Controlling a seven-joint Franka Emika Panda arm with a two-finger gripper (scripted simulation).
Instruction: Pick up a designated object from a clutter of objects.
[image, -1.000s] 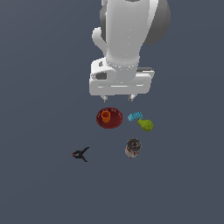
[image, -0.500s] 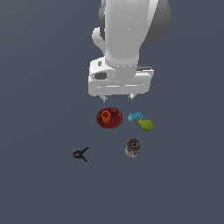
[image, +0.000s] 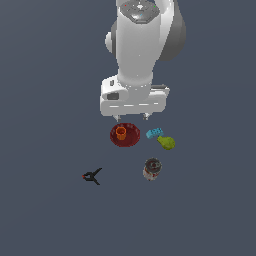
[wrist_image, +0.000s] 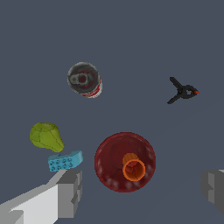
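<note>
The small orange cup stands upright inside the dark red bowl, toward the bowl's side at the exterior view's left. My gripper hangs open above the bowl's far edge, its fingers spread wide on either side of the bowl in the wrist view. Nothing is between them. The rest of the clutter lies around the bowl: a blue brick, a yellow-green pear, a red-and-white can and a black clamp.
The brick and pear lie just to the exterior view's right of the bowl, the brick close to one finger in the wrist view. The can stands nearer the camera, the clamp off to the exterior view's left. All rest on a plain dark grey floor.
The gripper has come down a little toward the bowl and cup. The objects have not moved.
</note>
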